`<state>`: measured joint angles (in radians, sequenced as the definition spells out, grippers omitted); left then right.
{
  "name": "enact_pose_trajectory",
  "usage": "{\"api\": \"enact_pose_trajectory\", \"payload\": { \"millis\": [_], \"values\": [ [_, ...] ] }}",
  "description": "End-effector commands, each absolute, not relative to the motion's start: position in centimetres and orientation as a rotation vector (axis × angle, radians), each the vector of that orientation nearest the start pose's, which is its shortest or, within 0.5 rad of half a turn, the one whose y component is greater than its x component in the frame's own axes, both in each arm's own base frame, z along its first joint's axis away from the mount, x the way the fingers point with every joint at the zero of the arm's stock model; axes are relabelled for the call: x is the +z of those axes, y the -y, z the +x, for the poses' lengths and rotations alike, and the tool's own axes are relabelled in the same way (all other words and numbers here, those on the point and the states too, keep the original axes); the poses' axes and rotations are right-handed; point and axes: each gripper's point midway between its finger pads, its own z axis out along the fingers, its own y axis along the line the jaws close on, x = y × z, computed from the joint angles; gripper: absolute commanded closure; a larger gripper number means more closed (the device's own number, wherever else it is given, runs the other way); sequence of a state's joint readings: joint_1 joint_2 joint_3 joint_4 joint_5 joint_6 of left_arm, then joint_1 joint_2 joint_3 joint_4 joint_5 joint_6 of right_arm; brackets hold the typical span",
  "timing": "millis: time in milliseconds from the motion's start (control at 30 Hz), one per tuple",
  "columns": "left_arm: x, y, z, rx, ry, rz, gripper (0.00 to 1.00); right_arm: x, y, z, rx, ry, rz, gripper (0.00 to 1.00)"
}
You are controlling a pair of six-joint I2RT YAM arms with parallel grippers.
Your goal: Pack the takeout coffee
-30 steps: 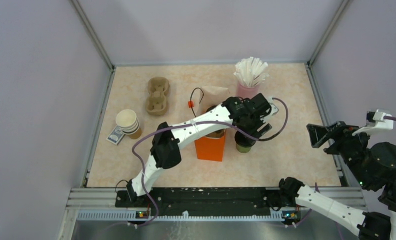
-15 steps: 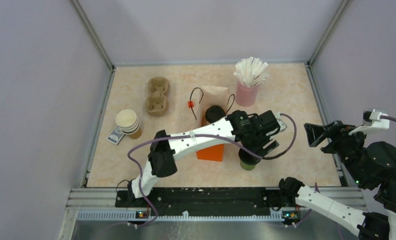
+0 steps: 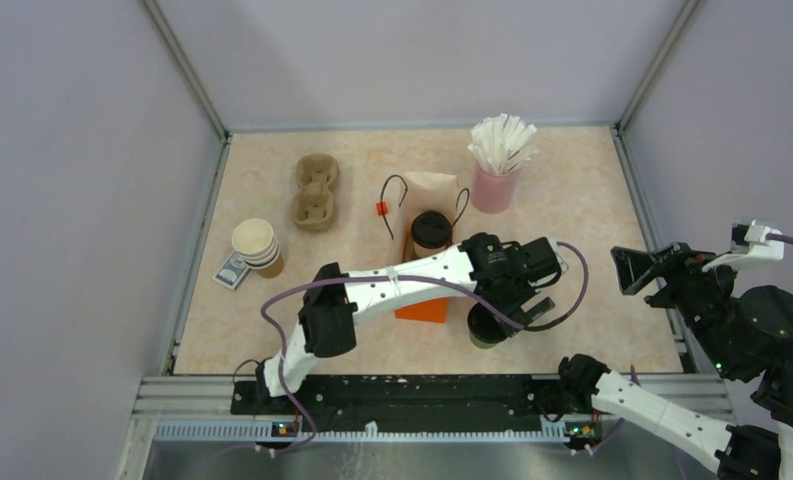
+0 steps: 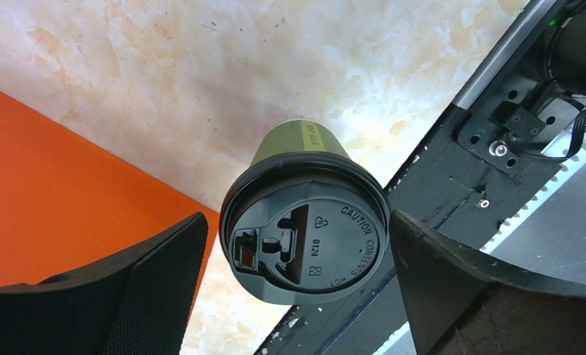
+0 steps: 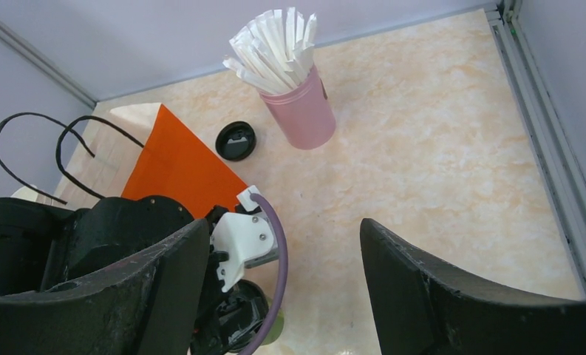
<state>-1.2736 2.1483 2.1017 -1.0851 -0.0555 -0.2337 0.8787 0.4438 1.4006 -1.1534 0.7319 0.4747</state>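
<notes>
Near the front edge of the marbled beige table (image 4: 201,74), your left gripper (image 4: 297,222) hovers over the olive-tan paper cup with a round black plastic lid (image 4: 304,240). Its jaws are spread either side. The orange paper bag (image 4: 53,200) stands just left. Your right gripper (image 5: 284,229) gapes wide.

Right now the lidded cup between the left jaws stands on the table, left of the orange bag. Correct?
Not quite. The lidded cup stands to the right of the orange bag, not the left, as the top external view shows. The rest holds: it is on the table, between the left jaws.
</notes>
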Motion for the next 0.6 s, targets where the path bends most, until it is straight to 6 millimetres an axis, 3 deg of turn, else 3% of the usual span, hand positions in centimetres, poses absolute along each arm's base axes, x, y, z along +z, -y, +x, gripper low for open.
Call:
{"api": "enact_pose_trajectory", "payload": {
  "millis": [0, 200, 567],
  "values": [
    [15.0, 45.6, 14.0, -0.337, -2.395, 1.358, 0.02, 38.7, 0.8, 12.8, 0.371, -1.699, 0.194, 0.27],
    [15.7, 45.0, 13.8, -0.327, -2.416, 1.357, 0.02, 38.6, 0.8, 12.8, 0.374, -1.696, 0.195, 0.27],
    [15.1, 45.1, 13.1, -0.361, -2.419, 1.416, 0.05, 38.8, 0.9, 12.7, 0.383, -1.69, 0.202, 0.27]
  ]
}}
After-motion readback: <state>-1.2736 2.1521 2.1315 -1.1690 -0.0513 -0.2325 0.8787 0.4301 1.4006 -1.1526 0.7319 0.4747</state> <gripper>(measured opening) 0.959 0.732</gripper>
